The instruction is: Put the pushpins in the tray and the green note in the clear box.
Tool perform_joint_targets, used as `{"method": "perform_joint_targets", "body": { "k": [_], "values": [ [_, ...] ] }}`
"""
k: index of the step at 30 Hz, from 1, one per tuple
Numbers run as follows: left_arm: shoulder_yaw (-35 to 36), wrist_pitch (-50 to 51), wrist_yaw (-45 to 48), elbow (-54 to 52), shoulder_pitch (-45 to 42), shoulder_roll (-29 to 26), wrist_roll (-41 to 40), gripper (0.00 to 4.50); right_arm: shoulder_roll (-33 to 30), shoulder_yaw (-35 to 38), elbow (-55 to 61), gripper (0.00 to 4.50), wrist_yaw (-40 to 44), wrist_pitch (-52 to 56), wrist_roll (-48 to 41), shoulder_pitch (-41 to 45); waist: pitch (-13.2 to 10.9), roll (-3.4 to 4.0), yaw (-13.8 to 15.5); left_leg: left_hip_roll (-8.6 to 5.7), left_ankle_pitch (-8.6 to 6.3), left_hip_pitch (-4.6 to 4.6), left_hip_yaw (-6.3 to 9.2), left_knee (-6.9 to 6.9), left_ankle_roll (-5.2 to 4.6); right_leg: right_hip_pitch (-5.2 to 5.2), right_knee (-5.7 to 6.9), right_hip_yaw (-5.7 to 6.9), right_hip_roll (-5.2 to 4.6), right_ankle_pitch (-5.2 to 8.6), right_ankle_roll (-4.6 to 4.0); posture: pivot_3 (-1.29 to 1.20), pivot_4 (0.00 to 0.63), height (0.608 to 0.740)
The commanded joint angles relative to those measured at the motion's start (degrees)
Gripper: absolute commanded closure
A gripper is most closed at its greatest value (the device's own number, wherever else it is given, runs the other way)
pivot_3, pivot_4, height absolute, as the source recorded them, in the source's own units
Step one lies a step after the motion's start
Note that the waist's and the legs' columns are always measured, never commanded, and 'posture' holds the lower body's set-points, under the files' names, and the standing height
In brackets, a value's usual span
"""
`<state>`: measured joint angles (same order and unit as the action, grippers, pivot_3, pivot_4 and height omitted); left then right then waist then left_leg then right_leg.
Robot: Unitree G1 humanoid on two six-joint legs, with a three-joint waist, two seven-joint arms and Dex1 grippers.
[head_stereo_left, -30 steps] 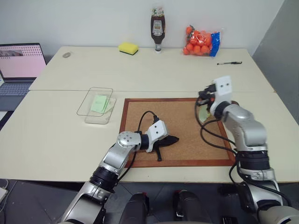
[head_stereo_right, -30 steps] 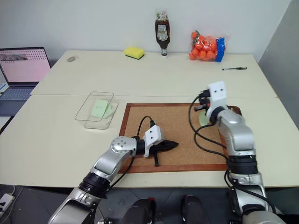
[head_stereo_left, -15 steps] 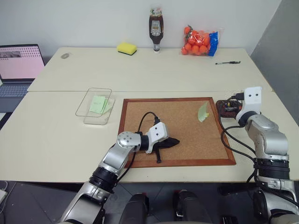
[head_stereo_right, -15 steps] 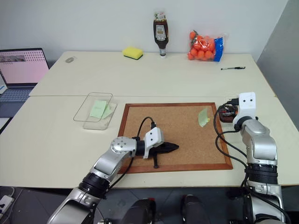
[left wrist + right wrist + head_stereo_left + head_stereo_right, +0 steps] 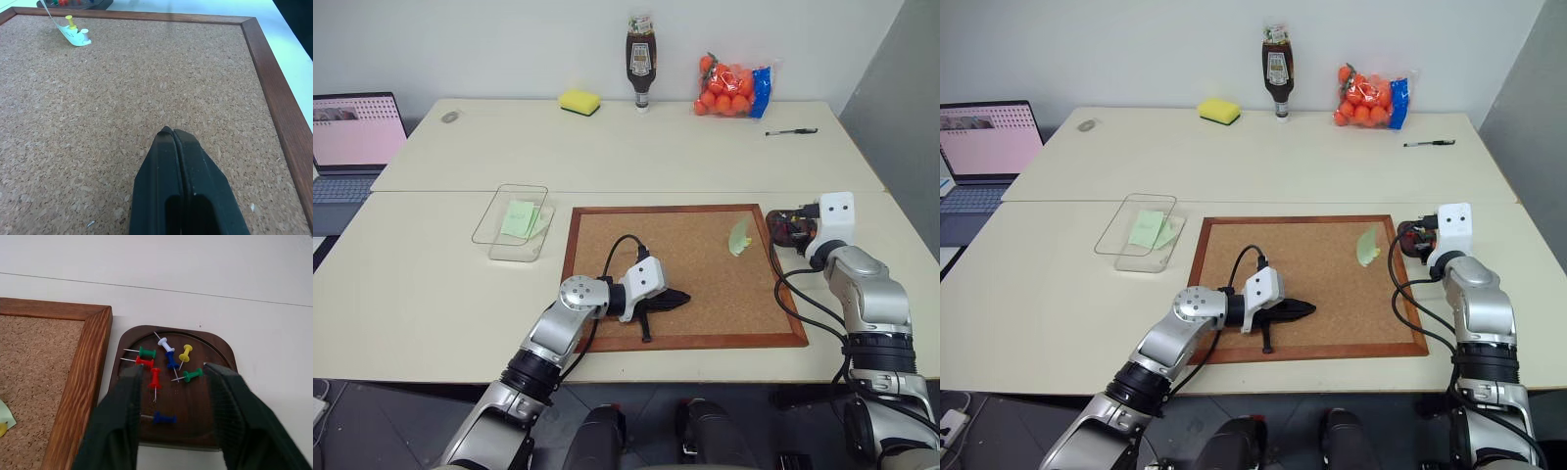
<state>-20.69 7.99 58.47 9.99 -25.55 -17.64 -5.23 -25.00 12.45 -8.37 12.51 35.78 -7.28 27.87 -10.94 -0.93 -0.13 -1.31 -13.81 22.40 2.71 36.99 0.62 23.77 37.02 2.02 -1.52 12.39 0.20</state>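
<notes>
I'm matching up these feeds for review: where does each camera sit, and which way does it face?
Head eyes: on the head, looking forward and down over both arms, the cork board and the clear box.
Left wrist: along the shut left gripper over cork.
Right wrist: between the open right gripper fingers onto the tray of pushpins.
Shared: board and tray.

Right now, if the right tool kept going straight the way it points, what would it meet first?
Probably the tray: the open right tool points down at it, fingers either side of the pushpins lying inside. Depth is unclear, so a pin might be touched first.
</notes>
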Motion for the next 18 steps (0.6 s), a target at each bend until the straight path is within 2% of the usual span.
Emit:
{"method": "perform_joint_targets", "body": {
  "k": [1,7,11,18],
  "values": [
    [-1.40,-0.34,0.49,0.16,0.08,0.44,0.61,4.50,-0.54,1.84,8.51,2.12,2.15,0.92,-3.46,-0.41,0.00,0.00,0.01,0.00,0.00,0.00,0.01,0.00,0.00,0.00,0.00,0.00,0.00,0.00,0.00,0.00,0.150,0.740],
    [-1.35,-0.33,0.31,0.17,0.08,0.37,0.64,4.50,-0.91,-2.39,19.71,2.12,6.52,1.13,-4.61,-9.26,0.01,0.01,0.08,0.01,0.00,0.04,0.12,-0.01,0.00,-0.03,-0.07,0.12,0.01,0.01,0.01,0.00,0.150,0.740],
    [-1.33,-0.43,0.40,0.30,-0.09,0.28,0.67,4.50,0.31,-4.93,19.53,2.12,5.09,-0.48,-2.90,-11.17,0.01,0.01,0.05,0.00,0.00,0.00,0.12,0.03,0.00,-0.03,-0.04,0.01,0.00,0.00,0.03,0.00,0.150,0.740],
    [-1.29,-0.38,0.50,0.21,-0.15,0.06,0.71,4.50,2.14,-7.90,16.02,2.12,4.59,-2.53,-1.12,-9.68,0.01,0.01,0.00,0.02,0.00,-0.03,0.13,0.01,0.00,-0.03,-0.02,0.04,0.06,-0.01,0.05,0.00,0.150,0.740]
  ]
}}
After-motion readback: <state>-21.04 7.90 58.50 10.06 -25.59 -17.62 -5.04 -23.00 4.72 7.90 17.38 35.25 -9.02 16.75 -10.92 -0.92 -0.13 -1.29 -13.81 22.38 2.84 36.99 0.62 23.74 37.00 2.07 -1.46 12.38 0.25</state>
